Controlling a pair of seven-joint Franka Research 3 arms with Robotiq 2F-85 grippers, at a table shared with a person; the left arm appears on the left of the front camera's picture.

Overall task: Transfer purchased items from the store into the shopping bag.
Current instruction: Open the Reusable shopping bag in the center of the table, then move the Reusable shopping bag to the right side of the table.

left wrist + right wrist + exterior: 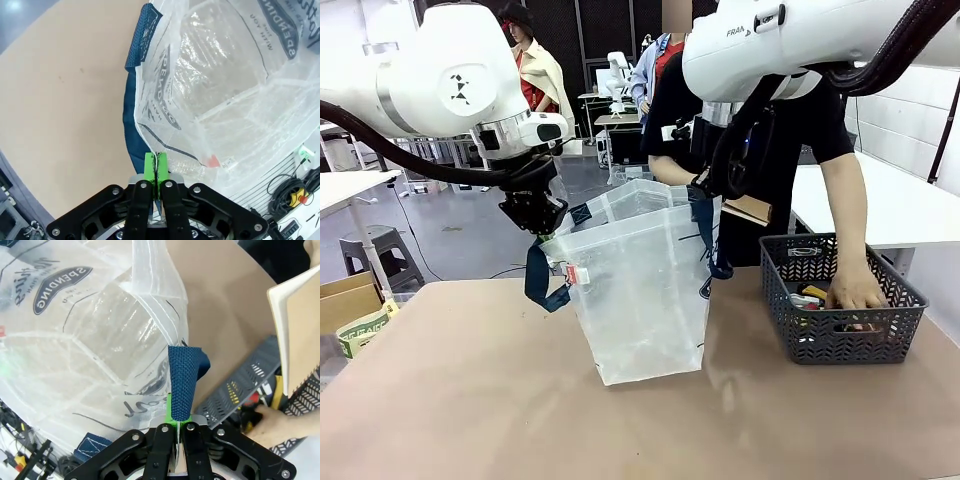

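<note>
Brown table [470, 400], grey workshop floor and white benches behind. On it the shopping bag [640, 290] stands upright with its mouth open, oval logo [62, 287] reading "SPENDING" and "WITH YOU". Left gripper [156, 167] pinched tight on the bag's rim film, right gripper [176, 416] pinched on a navy strap [182, 375]; just right of the bag, a grey mesh basket [840, 345] with a person's hand [855, 290] inside among the purchased items [810, 296].
</note>
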